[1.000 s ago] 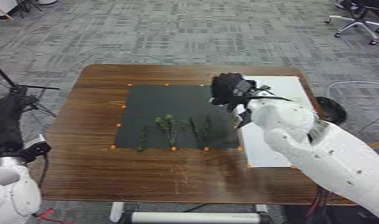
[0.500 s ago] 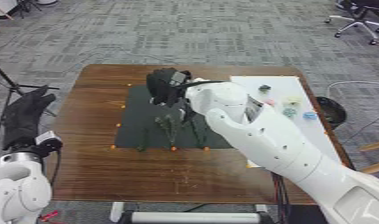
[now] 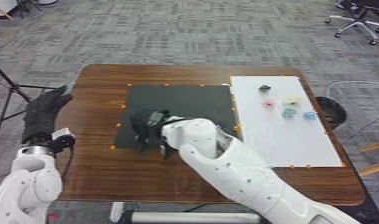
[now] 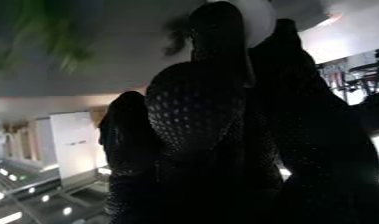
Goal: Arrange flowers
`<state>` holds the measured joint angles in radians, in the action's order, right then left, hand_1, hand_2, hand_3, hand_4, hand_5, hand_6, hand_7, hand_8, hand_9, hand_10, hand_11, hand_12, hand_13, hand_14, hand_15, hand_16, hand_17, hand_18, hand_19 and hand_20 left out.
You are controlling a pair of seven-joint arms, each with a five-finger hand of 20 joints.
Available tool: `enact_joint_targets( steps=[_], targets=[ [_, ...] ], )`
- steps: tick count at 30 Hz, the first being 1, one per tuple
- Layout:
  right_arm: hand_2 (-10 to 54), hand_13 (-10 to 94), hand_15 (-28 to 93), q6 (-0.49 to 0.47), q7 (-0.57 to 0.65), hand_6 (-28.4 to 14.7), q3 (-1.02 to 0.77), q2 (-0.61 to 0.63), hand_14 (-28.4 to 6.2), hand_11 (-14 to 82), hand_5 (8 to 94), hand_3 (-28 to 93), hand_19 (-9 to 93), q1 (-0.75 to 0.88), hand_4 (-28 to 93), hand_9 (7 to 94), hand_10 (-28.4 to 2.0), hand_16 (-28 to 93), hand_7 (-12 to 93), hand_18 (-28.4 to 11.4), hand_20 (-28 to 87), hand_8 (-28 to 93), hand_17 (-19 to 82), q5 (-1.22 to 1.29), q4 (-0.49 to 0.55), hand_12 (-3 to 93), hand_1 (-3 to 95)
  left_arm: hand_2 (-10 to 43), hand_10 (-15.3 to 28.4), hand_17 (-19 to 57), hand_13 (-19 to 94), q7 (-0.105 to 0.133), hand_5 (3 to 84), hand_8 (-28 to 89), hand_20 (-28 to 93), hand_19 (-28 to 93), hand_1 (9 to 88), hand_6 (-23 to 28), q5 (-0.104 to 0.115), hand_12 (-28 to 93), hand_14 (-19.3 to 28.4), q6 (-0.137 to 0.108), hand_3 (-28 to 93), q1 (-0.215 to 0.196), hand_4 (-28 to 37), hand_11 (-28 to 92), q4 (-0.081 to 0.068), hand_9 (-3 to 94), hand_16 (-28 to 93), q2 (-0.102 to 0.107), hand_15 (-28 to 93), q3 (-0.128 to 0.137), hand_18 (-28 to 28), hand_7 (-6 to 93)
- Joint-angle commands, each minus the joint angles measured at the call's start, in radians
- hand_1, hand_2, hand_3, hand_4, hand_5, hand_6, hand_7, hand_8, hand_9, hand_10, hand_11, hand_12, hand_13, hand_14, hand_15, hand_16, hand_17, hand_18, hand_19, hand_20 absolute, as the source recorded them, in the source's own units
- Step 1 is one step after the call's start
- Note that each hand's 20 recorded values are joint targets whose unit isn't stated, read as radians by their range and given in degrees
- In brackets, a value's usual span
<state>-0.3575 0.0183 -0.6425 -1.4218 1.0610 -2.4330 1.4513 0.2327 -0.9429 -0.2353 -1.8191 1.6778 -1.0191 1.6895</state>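
Black right robot hand (image 3: pixel 143 126) over mat (image 3: pixel 178 96)

Probably a lab: tripod (image 3: pixel 15 86), office chair (image 3: pixel 356 18), carpeted floor (image 3: pixel 194 35).

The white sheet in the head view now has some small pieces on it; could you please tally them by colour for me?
Dark piece: 1
Pink piece: 1
Pale yellow piece: 1
Pale green piece: 1
Blue piece: 1
Total: 5
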Motion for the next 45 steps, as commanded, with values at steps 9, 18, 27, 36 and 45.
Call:
enact_joint_targets(
  steps=[9, 18, 27, 36, 45],
  targets=[
    [-6.3, 94, 50, 0.037, -0.021, 0.5, 0.028, -0.012, -0.6, 20.5, 76.5, 50, 93, -0.044, -15, 90.6, -9.0, 36, 23, -15.3, 53, 14, 57, -0.032, -0.016, 20.5, 59.1, 25.9, 14.3, 6.7, 38, -0.009, 49.8, -9, 14, 6, 25.8, 3.5, -0.004, 10, 14.7, -0.002, 69, 0.013, -28.3, 20, 0.038, 52.5, -1, 0.007, 11, -0.006, 8.6, 14.4],
    [-6.3, 94, 50, 0.070, -0.028, 0.6, 0.033, 0.007, -0.6, 20.5, 76.6, 51, 93, -0.103, -15, 90.9, -8.8, 36, 23, -15.3, 53, 14, 57, -0.060, -0.033, 20.5, 59.0, 25.6, 14.3, 6.6, 38, -0.010, 49.9, -9, 14, 6, 25.8, 3.5, -0.001, 10, 14.7, -0.018, 69, -0.001, -28.3, 20, 0.055, 52.5, -1, 0.005, 11, -0.004, 8.7, 14.4],
    [-6.5, 94, 50, 0.085, 0.005, 0.5, 0.082, 0.001, -0.6, 20.5, 76.7, 51, 93, -0.131, -15, 91.1, -8.9, 36, 23, -15.4, 53, 14, 57, 0.014, 0.009, 20.4, 58.8, 25.5, 14.3, 6.6, 38, -0.015, 50.0, -9, 14, 6, 25.8, 3.4, 0.002, 10, 14.7, -0.027, 68, -0.007, -28.3, 20, 0.066, 52.5, -1, 0.013, 11, -0.003, 8.7, 14.5],
    [-6.6, 94, 50, 0.108, -0.007, 0.5, 0.113, -0.019, -0.6, 20.1, 76.8, 51, 93, -0.168, -15, 91.3, -8.7, 36, 22, -15.5, 54, 14, 58, 0.089, 0.039, 20.1, 58.8, 25.5, 14.3, 6.4, 38, -0.014, 50.4, -9, 14, 6, 25.9, 3.5, 0.006, 10, 14.7, -0.041, 68, -0.007, -28.3, 20, 0.070, 52.5, -1, 0.023, 11, 0.005, 8.9, 14.6],
    [-6.5, 94, 51, 0.076, -0.020, 0.7, 0.088, -0.045, -0.5, 19.9, 77.0, 51, 93, -0.116, -15, 91.3, -8.7, 36, 22, -15.6, 54, 14, 57, 0.103, 0.029, 19.8, 58.9, 25.6, 14.3, 6.1, 38, -0.011, 50.4, -9, 14, 7, 25.8, 3.4, 0.018, 10, 14.8, -0.041, 68, 0.016, -28.3, 20, 0.058, 52.7, 0, 0.013, 11, -0.006, 9.3, 14.8]
  ],
)
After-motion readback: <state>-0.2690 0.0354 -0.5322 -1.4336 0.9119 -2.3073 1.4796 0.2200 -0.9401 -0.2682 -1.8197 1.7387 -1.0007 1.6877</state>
